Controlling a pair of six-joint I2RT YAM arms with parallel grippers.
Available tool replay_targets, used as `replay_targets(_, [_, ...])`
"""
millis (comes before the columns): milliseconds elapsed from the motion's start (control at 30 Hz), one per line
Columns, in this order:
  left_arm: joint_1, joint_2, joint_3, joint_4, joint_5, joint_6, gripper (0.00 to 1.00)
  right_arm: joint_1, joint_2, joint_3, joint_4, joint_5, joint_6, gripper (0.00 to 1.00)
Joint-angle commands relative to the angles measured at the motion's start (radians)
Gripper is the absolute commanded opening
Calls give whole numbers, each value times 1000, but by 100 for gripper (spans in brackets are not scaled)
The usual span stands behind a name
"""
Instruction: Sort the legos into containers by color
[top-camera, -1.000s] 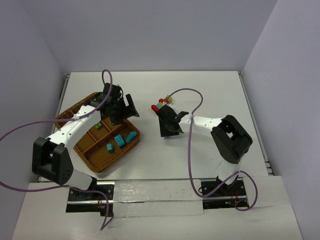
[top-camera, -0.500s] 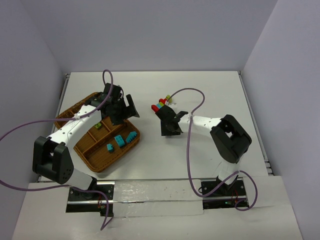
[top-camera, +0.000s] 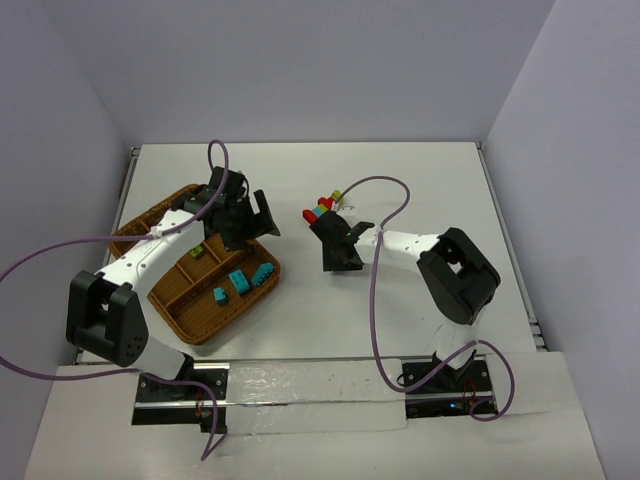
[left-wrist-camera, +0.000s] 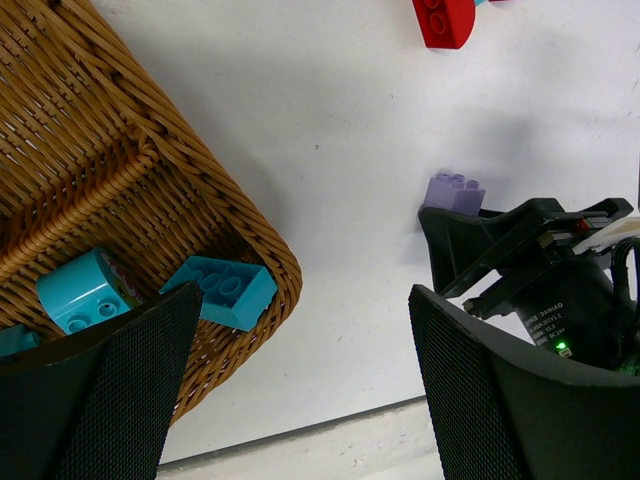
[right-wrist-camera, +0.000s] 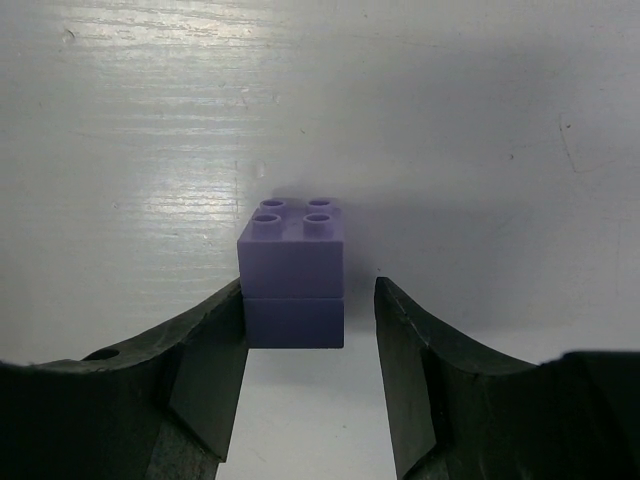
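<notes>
A purple lego (right-wrist-camera: 293, 265) stands on the white table between the jaws of my right gripper (right-wrist-camera: 310, 292). The jaws are open: the left finger (right-wrist-camera: 215, 350) touches the brick, the right finger stands a small gap off. In the top view my right gripper (top-camera: 333, 240) sits just below a small cluster of red, green and yellow legos (top-camera: 322, 207). My left gripper (top-camera: 255, 215) is open and empty over the right edge of the wicker tray (top-camera: 200, 335). Teal legos (top-camera: 240, 281) lie in the tray's near compartments. The left wrist view shows a teal lego (left-wrist-camera: 222, 291) and the purple lego (left-wrist-camera: 455, 191).
A red lego (left-wrist-camera: 443, 20) lies on the table beyond the purple one. A green lego (top-camera: 195, 251) lies in a middle compartment of the tray. The left wrist view shows the tray's corner rim (left-wrist-camera: 282, 262). Side walls stand close on the left and right.
</notes>
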Motion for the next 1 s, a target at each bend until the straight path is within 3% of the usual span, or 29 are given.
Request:
replay_targets(0, [-8,11,41,29,13,18,91,7,5,46,-11,52,26,56])
replay_targets(233, [-8,13,42,29,11,15,91,9,-8,42,-6,48,17,22])
replay_targets(367, [-11,30,60,14,3,19,92,10,-58,42,-4,33,-33,13])
replay_targets(467, [-12,68,116,-13,49,31,94,16,-195,-27,121,-69,-154,4])
replay_targets(633, [-19,138,204,-42,131,68,99,24,-334,-94,192,-256,-372,5])
replay_targets(967, [-23,195,216,115,494,65,96,24,-424,-85,173,-376,-440,3])
